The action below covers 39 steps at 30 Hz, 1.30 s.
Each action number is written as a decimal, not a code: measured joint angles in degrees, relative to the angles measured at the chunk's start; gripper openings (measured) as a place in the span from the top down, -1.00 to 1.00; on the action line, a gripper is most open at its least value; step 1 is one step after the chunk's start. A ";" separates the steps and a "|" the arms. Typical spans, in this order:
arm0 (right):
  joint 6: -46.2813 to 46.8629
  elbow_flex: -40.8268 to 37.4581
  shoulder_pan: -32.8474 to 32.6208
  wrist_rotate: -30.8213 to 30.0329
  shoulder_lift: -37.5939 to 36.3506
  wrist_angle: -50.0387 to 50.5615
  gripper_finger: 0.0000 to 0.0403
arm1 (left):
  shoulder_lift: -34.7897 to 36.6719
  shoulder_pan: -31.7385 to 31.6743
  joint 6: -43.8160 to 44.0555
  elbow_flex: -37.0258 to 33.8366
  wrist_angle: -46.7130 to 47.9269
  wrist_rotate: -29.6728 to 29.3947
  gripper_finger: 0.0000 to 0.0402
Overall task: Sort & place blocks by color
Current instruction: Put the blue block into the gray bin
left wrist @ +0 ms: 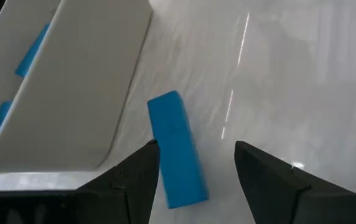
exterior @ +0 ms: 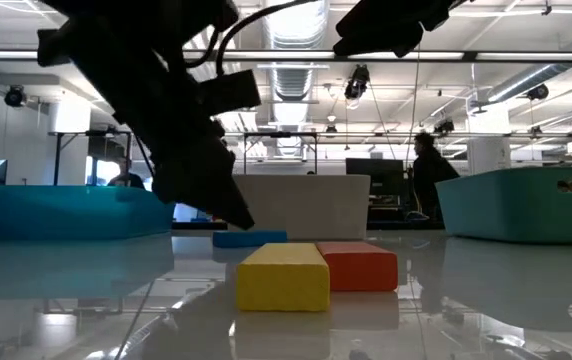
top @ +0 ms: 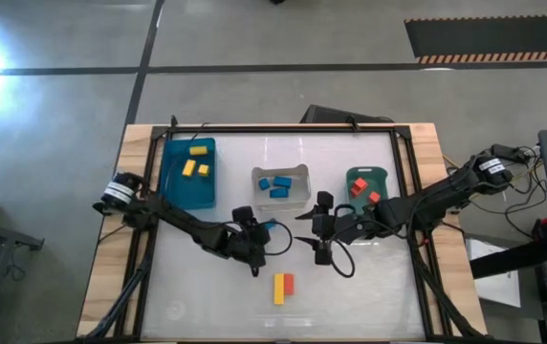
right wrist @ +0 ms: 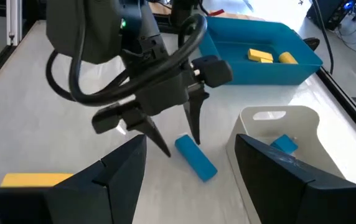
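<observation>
broadly, the white tabletop carries three bins in a row toward its far edge: a blue bin on the left with three yellow blocks in it, a clear bin in the middle holding blue blocks, and a green bin on the right with red blocks inside.

both dark arms reach in toward the middle of the tabletop, just in front of the clear bin. the left gripper points down with its fingers spread, set over one end of a loose blue block that lies flat on the tabletop beside the clear bin's wall; in the left wrist view the block sits between the two fingers, close against one of them, though whether that finger actually touches it is hard to tell. the right gripper hovers close by on the other side, its fingers also spread wide and holding nothing.

nearer the front edge, well apart from the bins, a yellow block and a red block lie side by side, touching.
</observation>
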State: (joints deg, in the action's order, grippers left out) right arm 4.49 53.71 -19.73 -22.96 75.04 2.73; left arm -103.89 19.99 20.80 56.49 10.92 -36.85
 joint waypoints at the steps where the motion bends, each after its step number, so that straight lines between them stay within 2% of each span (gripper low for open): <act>1: 0.00 0.00 0.00 0.00 0.03 0.01 -0.18 | -0.07 -0.12 0.26 -0.51 -0.36 -0.19 0.05; 15: 0.39 -0.11 0.00 0.00 0.05 -0.01 -0.18 | 0.78 -1.30 1.36 -13.04 -21.83 0.08 0.05; 19: 0.93 -0.11 -0.02 0.00 0.05 -0.01 -0.18 | 0.78 -1.33 1.44 -15.24 -26.58 0.64 0.12; 28: 2.03 -0.13 -0.01 0.00 0.05 -0.03 -0.18 | 0.44 -1.40 2.78 -16.26 -27.60 1.99 0.53; 39: 3.13 -1.18 -1.06 0.22 0.08 -0.91 -0.17 | 2.41 -0.65 0.57 -16.42 -26.47 2.71 0.55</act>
State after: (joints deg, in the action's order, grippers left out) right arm 7.62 52.54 -20.79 -22.74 75.12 1.82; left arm -101.48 19.34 21.37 40.07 -15.56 -34.14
